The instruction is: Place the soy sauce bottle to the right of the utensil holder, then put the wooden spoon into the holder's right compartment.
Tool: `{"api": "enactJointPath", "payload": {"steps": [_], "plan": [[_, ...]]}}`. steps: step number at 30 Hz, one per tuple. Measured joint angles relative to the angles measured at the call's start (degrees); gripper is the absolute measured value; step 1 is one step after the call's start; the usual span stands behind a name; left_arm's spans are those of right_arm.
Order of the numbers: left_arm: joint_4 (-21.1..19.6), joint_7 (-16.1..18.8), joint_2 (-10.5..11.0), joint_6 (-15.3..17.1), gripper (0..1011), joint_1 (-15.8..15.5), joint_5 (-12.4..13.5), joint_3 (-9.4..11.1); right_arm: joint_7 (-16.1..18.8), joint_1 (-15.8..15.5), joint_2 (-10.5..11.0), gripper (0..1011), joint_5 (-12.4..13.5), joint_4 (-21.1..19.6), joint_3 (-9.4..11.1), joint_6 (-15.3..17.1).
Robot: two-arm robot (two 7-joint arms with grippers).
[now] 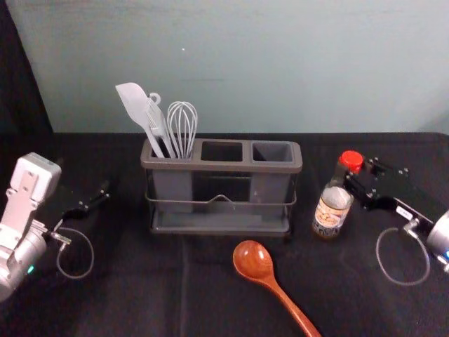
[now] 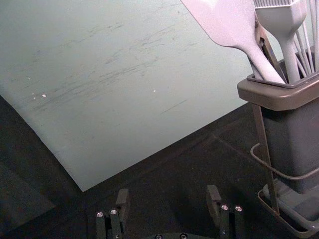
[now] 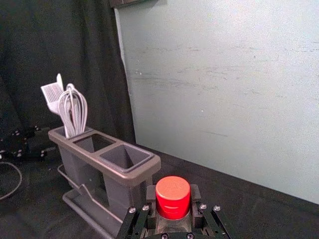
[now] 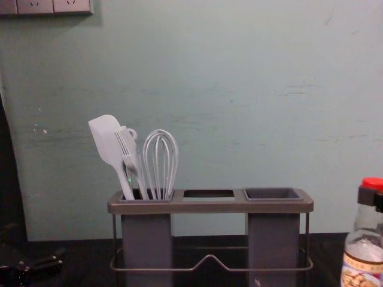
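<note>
The soy sauce bottle [image 1: 331, 207] stands close to upright at about 3 to 4 o'clock from the utensil holder [image 1: 221, 167], near its end yet apart from it. The right gripper [image 1: 356, 173] reaches in from the bottle's 3 o'clock side, its fingers closed on the neck just under the red cap [image 3: 173, 191], one to each side, as the right wrist view shows. Whether the bottle's base touches the worktop [image 1: 140, 295], which is covered in black cloth, I cannot tell.

The wooden spoon [image 1: 254, 260] lies on the cloth at about 5 o'clock from the holder, well short of the bottle on its near side. Its bowl is the end nearer the holder, and the handle slants away towards 5 o'clock, to the near edge of the head view.

The holder stands upright in its wire frame. Its left compartment [image 4: 146, 239] carries a spatula [image 4: 106, 143], a basting brush [image 4: 125, 146] and a whisk [image 4: 160, 155], heads up, the spatula tipping towards 11 o'clock. The right compartment [image 4: 274, 239] is at the end nearer the bottle.

The left gripper [image 1: 95, 199] hangs at about 9 o'clock from the holder, apart from it, its fingers spread wide with nothing between them. Behind everything, at 12 o'clock, rises a pale green wall [image 1: 245, 70]
</note>
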Motion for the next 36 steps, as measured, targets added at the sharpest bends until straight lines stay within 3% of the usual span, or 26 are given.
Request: {"api": "enactJointPath", "payload": {"steps": [13,36], "plan": [[0.00,0.00,0.00,0.00,1011,0.00,0.00,0.00,-0.03,5.40,-2.11,390,-1.10,4.17,-2.34,0.45],[0.00,0.00,0.00,0.00,1011,0.00,0.00,0.00,1.34,9.47,-3.54,390,-1.19,9.47,-4.46,0.72]]}}
